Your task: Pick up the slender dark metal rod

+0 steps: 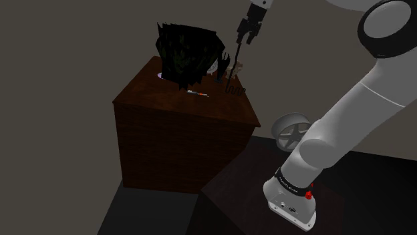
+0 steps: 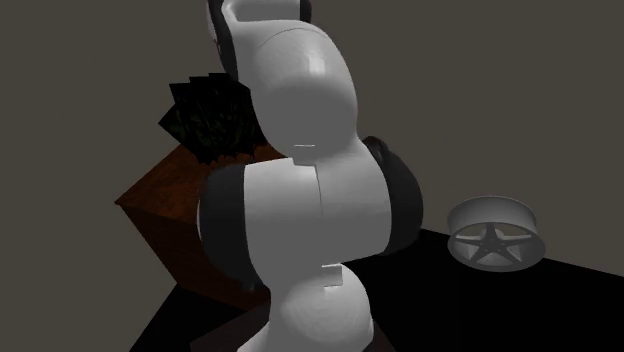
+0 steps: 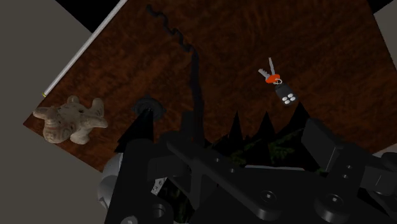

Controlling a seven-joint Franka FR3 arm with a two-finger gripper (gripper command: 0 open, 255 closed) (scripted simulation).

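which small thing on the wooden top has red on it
The keys, with a red ring by the black fob; the figurine is tan, the rod dark.

Dim room, plain grey-brown wall [image 1: 67, 40], black floor [image 2: 560, 310], dark reddish wooden cabinet [image 1: 180, 147], pale wheel rim [image 2: 492, 235] on the floor

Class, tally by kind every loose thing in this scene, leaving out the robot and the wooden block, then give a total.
Slender dark rod: 1
Bunch of keys with black fob: 1
Tan animal figurine: 1
Thin white stick: 1
Dark spiky plant: 1
Wheel rim: 1
Black pointed object on a round base: 1
Total: at least 7
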